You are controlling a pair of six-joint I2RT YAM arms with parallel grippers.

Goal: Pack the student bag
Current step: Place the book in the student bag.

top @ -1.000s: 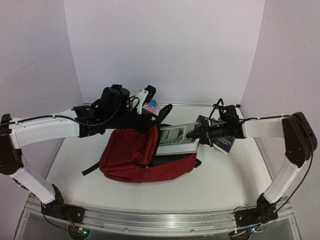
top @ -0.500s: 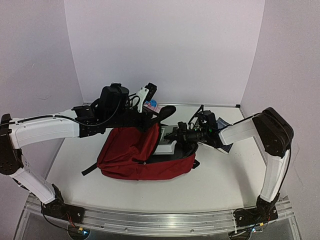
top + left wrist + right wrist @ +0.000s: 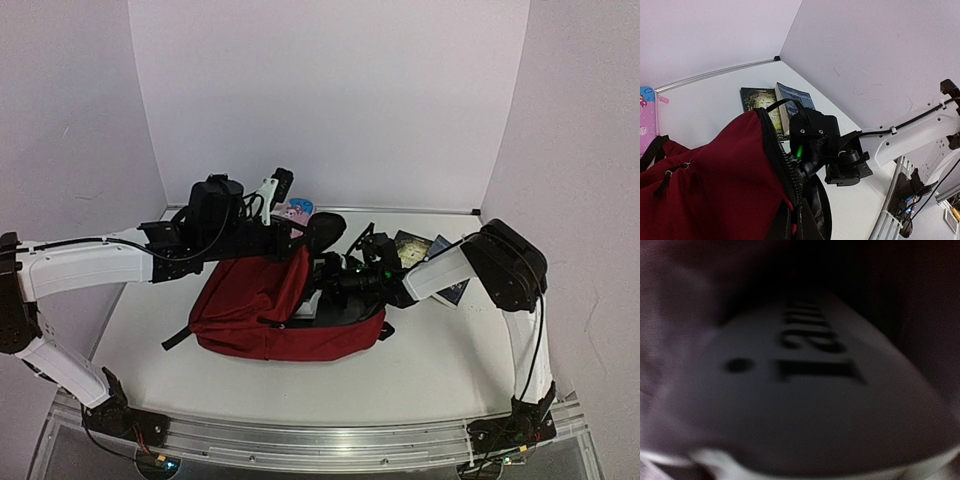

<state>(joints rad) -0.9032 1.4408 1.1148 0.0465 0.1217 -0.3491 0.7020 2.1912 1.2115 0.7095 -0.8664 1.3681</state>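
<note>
Holdings on table (image 3: 440, 350), listed by item

Item 1: student bag (image 3: 262, 318). Dark red fabric, black straps. It is lying on its side near the middle of the table, with its mouth facing the right arm and a black strap trailing off its left end. The zip edge of the opening is standing raised, as the left wrist view shows close up (image 3: 715, 170).

Item 2: left gripper (image 3: 297, 240). It is reaching in from the left above the bag. Its jaws are pressing fully together on the bag's top edge and are holding the flap up off the table.

Item 3: right gripper (image 3: 333, 284). It is reaching in from the right, and its fingertips are sitting inside the bag's mouth, hidden by the fabric. How wide this claw is standing, and whether it is gripping anything, cannot be told.

Item 4: pale flat item with dark lettering (image 3: 805, 405). It is filling the right wrist view, dim and blurred, with dark fabric surrounding it.

Item 5: pink pencil case (image 3: 293, 212). It is lying on the table behind the bag, beyond the left gripper.

Item 6: two dark books (image 3: 775, 102). They are lying side by side on the table, just beyond the bag's mouth.
</note>
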